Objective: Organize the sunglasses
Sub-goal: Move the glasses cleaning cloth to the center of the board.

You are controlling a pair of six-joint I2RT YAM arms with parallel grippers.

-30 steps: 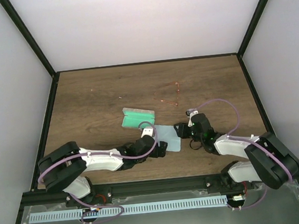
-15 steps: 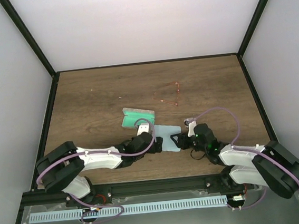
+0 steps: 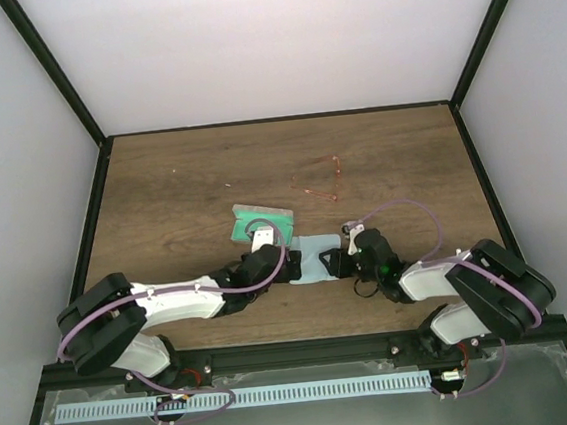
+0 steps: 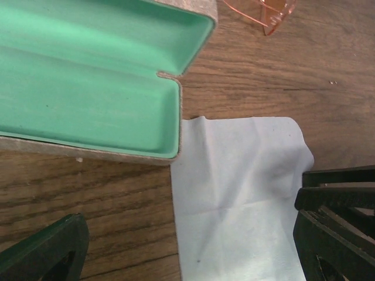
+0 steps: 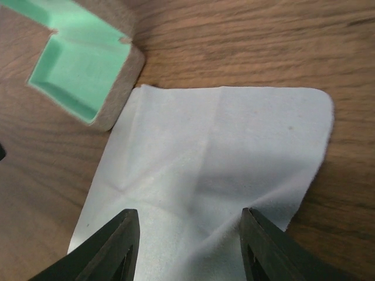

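I'm looking down on the brown wood-grain table (image 3: 160, 184), walled in white on three sides. Both arms reach in low from the near edge and meet near the middle of the table, the left gripper (image 3: 289, 265) and the right gripper (image 3: 333, 264) facing each other across the cloth.

The case (image 3: 262, 222) lies open just beyond the left wrist, grey felt outside with a mint green lining (image 4: 88, 88), both halves showing and nothing in them. One corner of it sits on the far edge of the cloth (image 5: 82, 70).

The pale blue cloth (image 4: 234, 193) lies flat on the wood with a few soft creases. On the left wrist feed the left gripper (image 4: 193, 252) stands with its jaws spread wide, one finger over bare wood and the other at the cloth's right edge, holding nothing. On the right wrist feed the right gripper (image 5: 187, 246) has its jaws partly apart above the cloth (image 5: 211, 158), a slight ridge of fabric between them (I can't tell whether the tips touch it).

The sunglasses (image 3: 336, 179) lie on the table beyond the cloth and to the right of the case, apart from both and from both grippers. From above they are only thin red wire lines meeting at an angle. The left wrist feed catches one corner: a thin frame around a clear orange-pink lens (image 4: 275, 12).
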